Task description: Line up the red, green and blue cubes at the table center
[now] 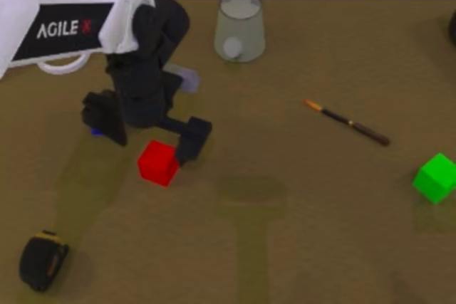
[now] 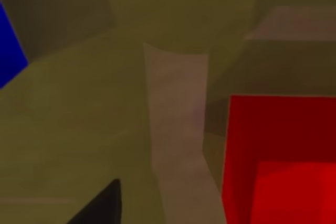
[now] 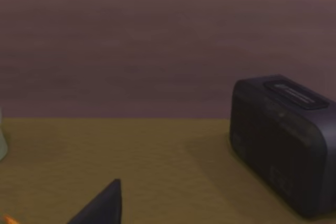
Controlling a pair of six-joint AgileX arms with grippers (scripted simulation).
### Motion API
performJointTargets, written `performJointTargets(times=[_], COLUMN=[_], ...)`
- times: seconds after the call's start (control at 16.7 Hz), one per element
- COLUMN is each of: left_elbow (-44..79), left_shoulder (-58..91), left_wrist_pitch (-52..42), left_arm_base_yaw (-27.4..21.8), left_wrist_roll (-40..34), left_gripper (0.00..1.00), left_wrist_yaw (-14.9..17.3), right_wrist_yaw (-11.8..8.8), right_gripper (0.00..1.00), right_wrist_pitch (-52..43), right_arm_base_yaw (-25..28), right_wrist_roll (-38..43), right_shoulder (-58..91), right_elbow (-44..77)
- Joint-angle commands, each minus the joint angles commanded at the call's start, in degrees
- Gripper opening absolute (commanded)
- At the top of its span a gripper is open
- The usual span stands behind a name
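Observation:
The red cube lies left of the table center. My left gripper hangs just behind it, open, its fingers spread wide and holding nothing. One finger stands beside the cube's far right corner. In the left wrist view the red cube sits close beside one dark fingertip. The blue cube peeks out from under the other finger, and the blue cube also shows at the left wrist view's edge. The green cube rests at the far right. My right arm is outside the top view; one fingertip shows in its wrist view.
A glass jar stands at the back center. A pen lies right of center. A tape measure sits at the front left. A dark box stands on the table in the right wrist view.

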Motion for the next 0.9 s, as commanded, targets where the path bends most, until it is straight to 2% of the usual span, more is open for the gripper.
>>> performJointTargets(times=[0.24,0.48,0.9], left_elbow=[-4.1,-4.4,-4.4], left_shoulder=[3.5,3.9,3.9], left_wrist_pitch=[7.6,8.1,8.1], left_arm_base_yaw=[0.0,-0.1,-0.1], left_wrist_roll=[0.0,0.0,0.0], left_gripper=[1.00,1.00,0.47], left_wrist_yaw=[0.0,0.0,0.0], right_wrist_yaw=[0.0,0.0,0.0], right_gripper=[1.00,1.00,1.00], right_wrist_pitch=[0.0,0.0,0.0], right_arm_base_yaw=[0.0,0.0,0.0], right_wrist_roll=[0.0,0.0,0.0], right_shoulder=[0.0,0.0,0.0], right_elbow=[0.0,0.0,0.0])
